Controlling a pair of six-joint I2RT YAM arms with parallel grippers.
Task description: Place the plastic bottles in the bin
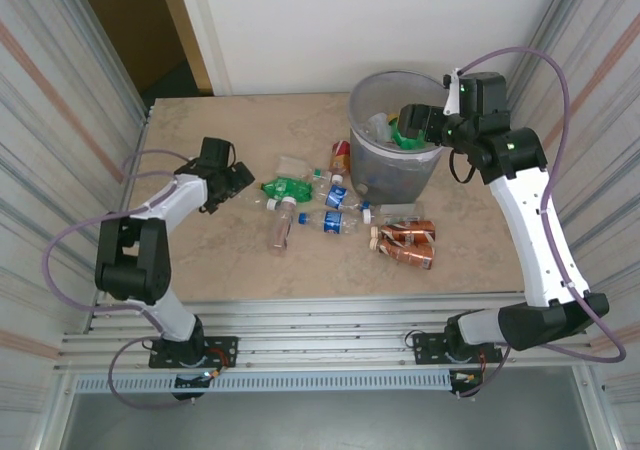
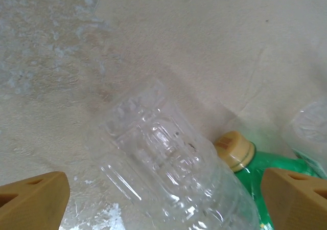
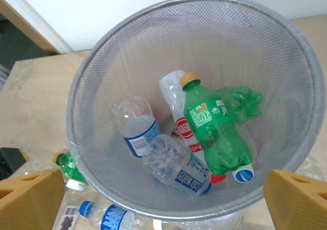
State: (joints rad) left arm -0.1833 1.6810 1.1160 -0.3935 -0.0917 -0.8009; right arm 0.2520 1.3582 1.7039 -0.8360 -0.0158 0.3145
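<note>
At nine o'clock on the desk point(image 1: 200, 260), the left gripper point(image 1: 236, 180) stands wide open and empty, with a clear bottle point(image 2: 163, 158) lying below its spread fingers. Loose plastic bottles point(image 1: 335, 215) litter the middle. At two o'clock the right gripper point(image 1: 418, 122) gapes empty over the bin point(image 1: 356, 135), where a green bottle point(image 3: 212, 128) lies on top of others.

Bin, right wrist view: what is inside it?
The bin holds a green bottle lying on a red-labelled bottle, plus two blue-labelled bottles. Its floor beneath them is covered.
</note>
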